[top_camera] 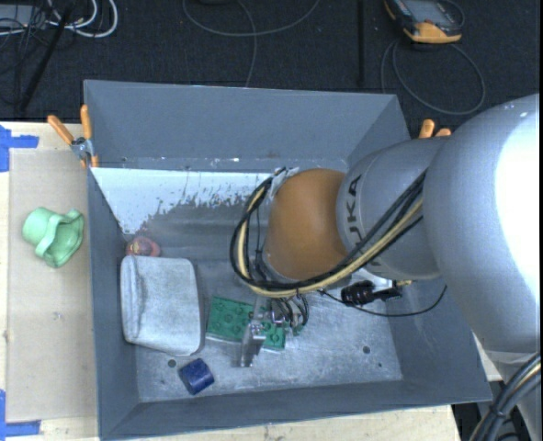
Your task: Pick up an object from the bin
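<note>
My gripper [250, 345] reaches down under the arm's orange cover to the bin floor, a little front of centre. It stands at the right edge of a flat green square piece [226, 319]. A smaller green bit [274, 337] shows just to the gripper's right, and I cannot tell whether it belongs to the same piece. Nothing can be made out held in the gripper. A small dark blue block [196, 375] lies to the front left of it.
A thick pale grey pad [161, 303] lies against the bin's left wall. A small pinkish thing [143, 245] sits just behind it. The arm and its cables cover the bin's centre and right.
</note>
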